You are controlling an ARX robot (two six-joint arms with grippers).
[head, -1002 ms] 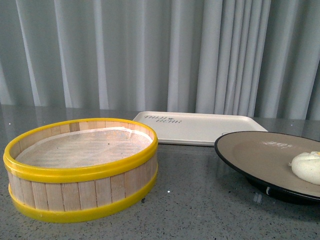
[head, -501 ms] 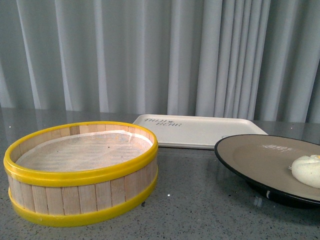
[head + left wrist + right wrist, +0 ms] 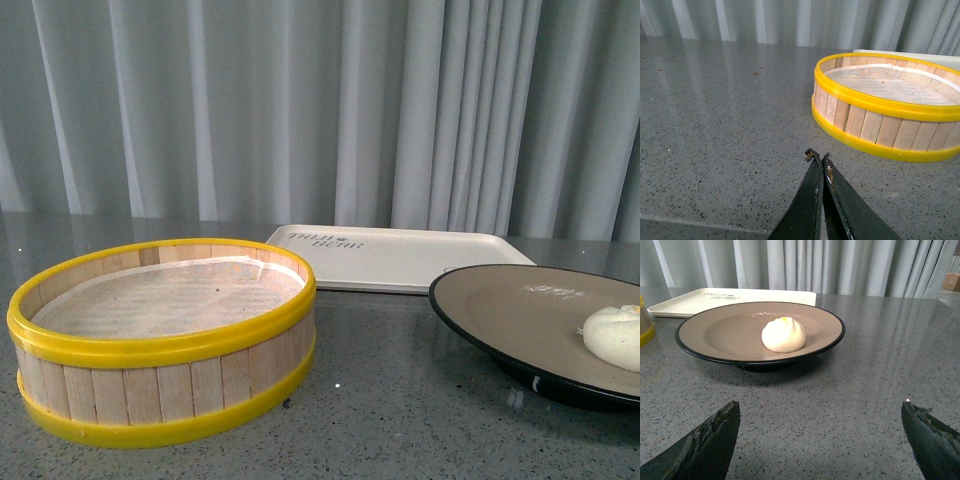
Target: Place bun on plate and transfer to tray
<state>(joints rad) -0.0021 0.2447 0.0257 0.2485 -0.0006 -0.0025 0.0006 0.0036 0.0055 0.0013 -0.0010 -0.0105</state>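
grey speckled stone makes up the table (image 3: 400, 410), and the biggest thing on it is the yellow-rimmed basket (image 3: 170, 385), to the left with nothing in it but its paper liner. behind it lies the tray (image 3: 400, 262), off-white and bare. the plate (image 3: 720, 332) stands on the table just in front of the tray's right end, not on it. the bun (image 3: 784, 335) sits upright near the plate's middle.

over the last second nothing has been shifted. the front view bobs slightly (the basket and plate edges wander a little), but the bun was on the plate then and is there now. so i judge the first half of the task done and the plate's move to the tray not begun.

the right pincer (image 3: 820, 405) is spread wide and empty, low over the table and aimed at the plate's near rim, well placed to close in on it. the left pincer (image 3: 818, 156) is closed tip to tip on nothing, beside the basket.
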